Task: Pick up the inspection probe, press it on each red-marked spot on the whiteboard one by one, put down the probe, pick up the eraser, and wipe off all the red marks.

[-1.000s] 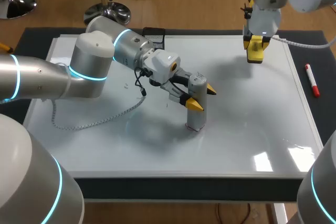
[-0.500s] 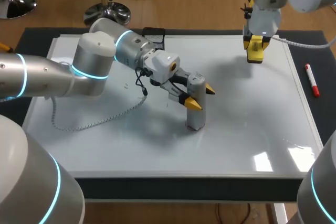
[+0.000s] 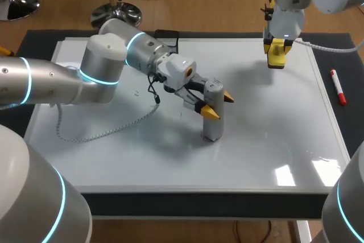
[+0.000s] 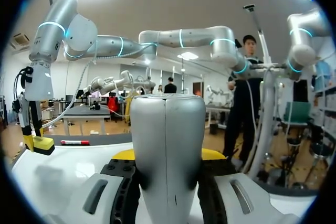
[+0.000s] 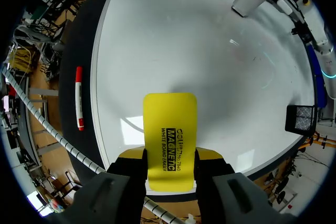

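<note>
Little has shifted in the last second: the left arm's elbow has crept a touch toward 12 o'clock. The left tool [image 3: 219, 105] and the inspection probe [image 3: 213, 128] sit where they were, near the centre of the whiteboard [image 3: 273, 140].

The left tool is clamped on the probe's upper body. The probe stands upright with its foot apparently on the board.

I judge the probe stiff, smooth-shelled and a little slippery, so a hold high on the barrel suits it. Pressing should go straight down so it doesn't twist in the grip.

At the board's 1 o'clock corner the right tool [image 3: 276, 55] is closed on the yellow eraser [image 5: 169, 124], across its narrow sides. The eraser looks light and rigid.

A red marker [image 3: 338, 86] lies on the counter at 3 o'clock. I can't make out any red marks.
</note>
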Controlling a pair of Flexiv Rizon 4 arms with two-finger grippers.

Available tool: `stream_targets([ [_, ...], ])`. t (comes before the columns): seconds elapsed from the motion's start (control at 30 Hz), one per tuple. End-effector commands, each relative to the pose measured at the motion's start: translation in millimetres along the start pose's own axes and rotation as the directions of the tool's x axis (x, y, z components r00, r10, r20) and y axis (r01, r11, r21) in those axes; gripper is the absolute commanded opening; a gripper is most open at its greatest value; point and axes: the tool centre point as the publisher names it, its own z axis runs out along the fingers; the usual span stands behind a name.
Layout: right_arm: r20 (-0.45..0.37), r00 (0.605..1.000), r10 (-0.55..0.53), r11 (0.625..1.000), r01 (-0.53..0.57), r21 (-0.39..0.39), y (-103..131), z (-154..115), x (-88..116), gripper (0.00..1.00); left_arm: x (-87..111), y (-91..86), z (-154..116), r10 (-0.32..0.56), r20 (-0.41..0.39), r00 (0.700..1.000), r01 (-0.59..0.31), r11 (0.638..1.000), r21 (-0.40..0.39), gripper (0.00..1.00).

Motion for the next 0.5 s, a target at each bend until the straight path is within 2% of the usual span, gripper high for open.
stream_targets([
  [0.03, -0.002, 1.000, -0.003, 1.000, 0.003, 0.001, 0, -1, 1, 0.00, -2.5, 1.7, 1, -0.004, -0.004, 1.000, 0.004, 1.000, 0.000, 0.00],
  [0.37, -0.002, 1.000, -0.003, 1.000, 0.003, 0.001, 0, -1, 1, 0.00, -2.5, 2.8, 2, -0.005, -0.007, 1.000, 0.005, 1.000, 0.002, 0.00],
  [0.5, -0.002, 1.000, -0.003, 1.000, 0.003, 0.001, 0, -1, 1, 0.00, -1.7, -7.7, 4, 0.011, -0.003, 1.000, -0.011, 1.000, -0.004, 0.00],
])
